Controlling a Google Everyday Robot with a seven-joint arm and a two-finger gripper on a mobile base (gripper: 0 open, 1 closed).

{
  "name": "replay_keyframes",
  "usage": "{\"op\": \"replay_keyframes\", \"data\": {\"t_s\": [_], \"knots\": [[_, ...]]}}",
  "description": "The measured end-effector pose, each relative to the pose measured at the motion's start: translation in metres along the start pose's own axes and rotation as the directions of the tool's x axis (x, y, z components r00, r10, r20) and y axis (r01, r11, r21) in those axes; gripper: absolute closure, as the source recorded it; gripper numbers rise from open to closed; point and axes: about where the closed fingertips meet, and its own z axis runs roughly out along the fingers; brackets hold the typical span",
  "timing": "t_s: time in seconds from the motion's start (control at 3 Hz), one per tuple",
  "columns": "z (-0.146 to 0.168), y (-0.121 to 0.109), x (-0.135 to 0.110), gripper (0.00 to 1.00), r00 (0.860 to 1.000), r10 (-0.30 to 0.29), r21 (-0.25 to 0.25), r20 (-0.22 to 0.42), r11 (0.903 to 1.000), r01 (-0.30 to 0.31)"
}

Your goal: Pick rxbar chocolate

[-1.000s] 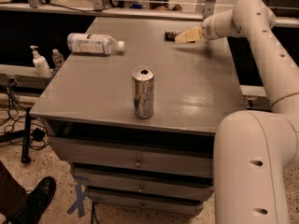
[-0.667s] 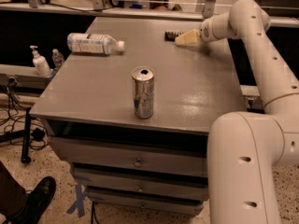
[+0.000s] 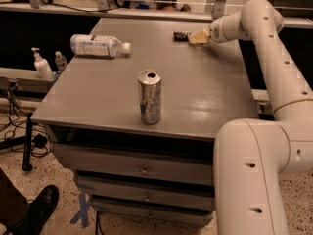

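Gripper (image 3: 196, 36) low over far right of table (image 3: 210, 92), tip just beside rxbar (image 3: 180, 35); grip state can't tell. Can (image 3: 149, 97) upright near front, bottle (image 3: 98, 45) lying left.

My arm (image 3: 279, 67) is creamy white, made of fat round tubes with smooth bends. Little dark round holes run in a row along it. The closest part is the fattest. My gripper (image 3: 196, 36) is a pale yellowish wedge at the arm's thin end, over the far right part of the grey table (image 3: 205, 97).
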Motion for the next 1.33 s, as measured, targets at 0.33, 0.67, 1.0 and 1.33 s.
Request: {"op": "replay_keyframes", "data": {"t_s": [0.33,0.67,1.0,1.33], "knots": [[-0.014,-0.001,-0.012,0.88,1.000,-0.018,0.000,0.019,0.9998,0.018],[-0.029,0.003,-0.018,1.00,0.999,-0.022,-0.014,0.027,0.9997,0.022],[-0.046,0.012,-0.025,1.00,0.999,-0.027,-0.036,0.035,0.9989,0.029],[-0.072,0.031,-0.034,1.00,0.998,-0.039,-0.065,0.057,0.9970,0.043]]}}
